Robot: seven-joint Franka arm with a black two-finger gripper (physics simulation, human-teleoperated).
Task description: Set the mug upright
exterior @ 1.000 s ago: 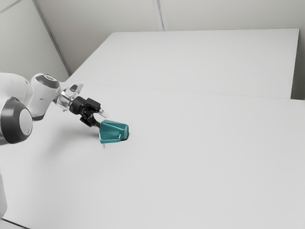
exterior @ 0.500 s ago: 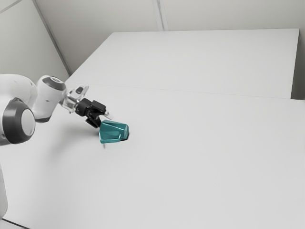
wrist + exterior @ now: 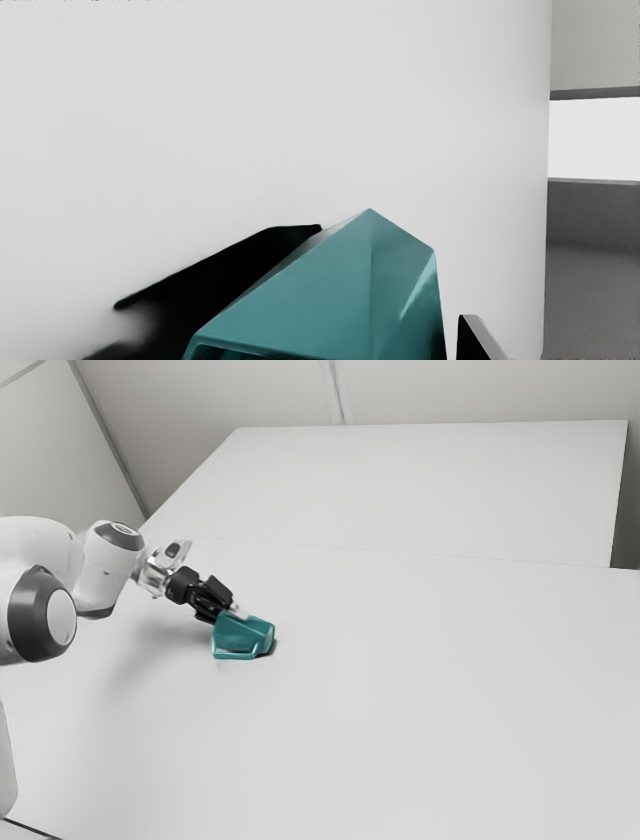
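Observation:
The teal mug (image 3: 243,636) lies on its side on the white table (image 3: 420,690), its narrower end toward the exterior view's right. My black gripper (image 3: 229,611) is at the mug's upper side near the end closer to the arm, overlapping its outline. In the wrist view, the angular teal body of the mug (image 3: 340,295) rises from the bottom edge, with part of a dark opening low down. A dark, grey-edged part of the gripper (image 3: 475,340) stands beside the mug there, a narrow strip of table between them. Contact on the mug's far side is hidden.
A dark shadow lies on the table beside the mug. Behind the table stands another white surface (image 3: 430,485), with pale walls (image 3: 200,400) beyond. The wrist view also takes in the table's edge and a grey wall (image 3: 592,290) past it.
The gripper has moved toward the exterior view's right and down to the mug, and its outline looks narrower. The mug has shifted slightly to the right and turned a little.

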